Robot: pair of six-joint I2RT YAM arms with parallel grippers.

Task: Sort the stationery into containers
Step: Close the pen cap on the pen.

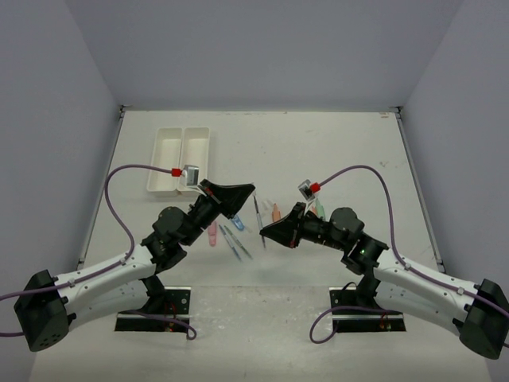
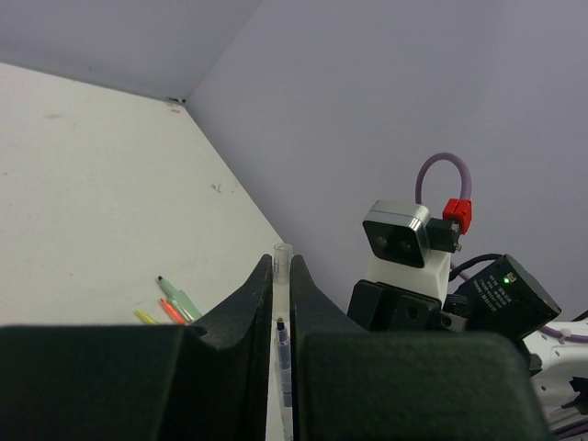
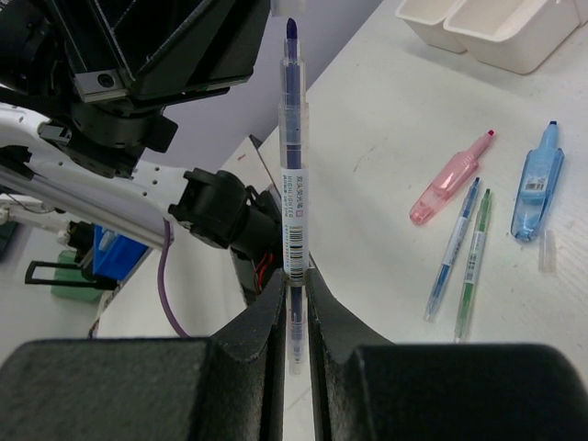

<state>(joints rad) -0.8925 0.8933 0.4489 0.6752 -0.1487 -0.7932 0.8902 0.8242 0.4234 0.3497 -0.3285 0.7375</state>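
Right gripper [image 3: 292,276] clamped on clear blue pen [image 3: 292,156], raised over near-centre table [image 1: 342,151], left gripper [image 2: 282,264] pinching clear cap [image 2: 283,250] just off pen's tip, pink marker [image 3: 450,179] and loose pens beneath, white trays [image 1: 184,155] far left, open tabletop far right.

The pen [image 3: 292,138] pinched in my right gripper [image 3: 292,280] carries a white label [image 3: 294,197] with a barcode [image 3: 296,250] and small print, too fine for me to read. White lettering on my right arm's black box [image 2: 507,301] is illegible too.
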